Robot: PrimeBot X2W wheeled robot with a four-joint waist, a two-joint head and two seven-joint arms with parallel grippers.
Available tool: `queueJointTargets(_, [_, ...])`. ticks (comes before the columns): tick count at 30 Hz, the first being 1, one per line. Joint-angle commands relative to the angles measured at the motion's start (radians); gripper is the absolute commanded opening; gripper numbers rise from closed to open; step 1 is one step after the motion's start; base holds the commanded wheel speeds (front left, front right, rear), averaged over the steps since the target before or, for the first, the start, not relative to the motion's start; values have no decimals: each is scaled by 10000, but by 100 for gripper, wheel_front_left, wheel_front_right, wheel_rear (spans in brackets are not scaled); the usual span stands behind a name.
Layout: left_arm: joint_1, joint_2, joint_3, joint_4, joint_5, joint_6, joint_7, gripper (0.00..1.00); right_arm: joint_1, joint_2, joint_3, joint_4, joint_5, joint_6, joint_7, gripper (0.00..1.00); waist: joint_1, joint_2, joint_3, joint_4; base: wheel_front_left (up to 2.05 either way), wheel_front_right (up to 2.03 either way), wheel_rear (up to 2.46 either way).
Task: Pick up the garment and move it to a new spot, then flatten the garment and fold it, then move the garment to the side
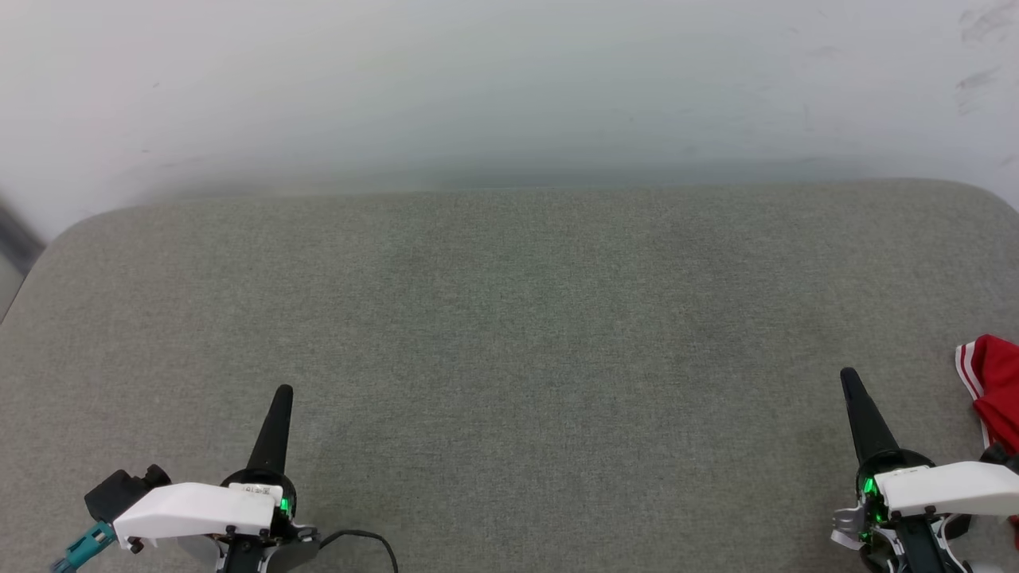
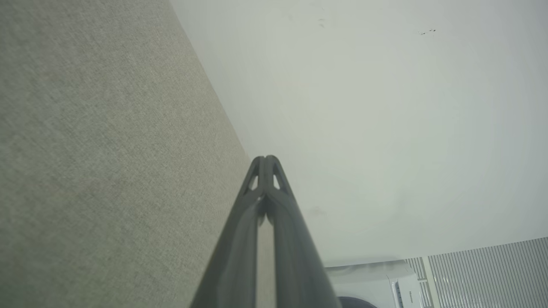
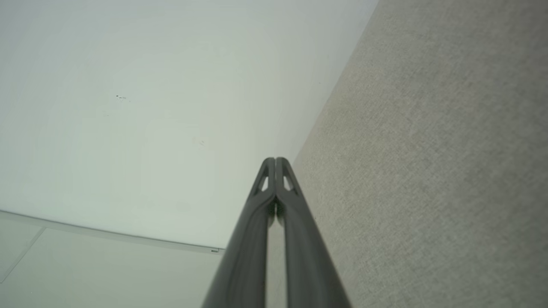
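Glimpsed: the garment [image 1: 997, 386], red, white-striped trim, cropped at frame edge; left end effector [image 1: 283, 391], right end effector [image 1: 849, 374] pinched together, empty.

Cut off at the right edge of the head view: garment [image 1: 995, 390], a red bunch with white stripes. Lower part hidden behind the white housing of the right gripper [image 1: 849, 376]. Cannot tell how it is folded or which part faces up.

Cropped at the near edge: both wrist housings, that of the left gripper [image 1: 283, 391] included, plus a black cable [image 1: 362, 532].

Grey tabletop [image 1: 509, 318] clipped left, right and near.

Blurred low in both wrist views: finger shanks [image 2: 239, 256].

White appliance [image 2: 368, 278] cut by the left wrist view's lower edge; label too small to read.
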Motion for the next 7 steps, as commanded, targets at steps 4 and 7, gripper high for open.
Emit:
queueJointTargets(4, [-238, 7, 88, 36, -494, -37, 137, 0, -193, 24, -31, 0, 560, -2, 113, 0, -1, 0, -20, -12, 0, 0, 0])
queueJointTargets(7, [-275, 0, 113, 82, -728, -38, 207, 0, -213, 25, -39, 23, 828, -2, 171, 0, -1, 0, -33, -19, 0, 0, 0])
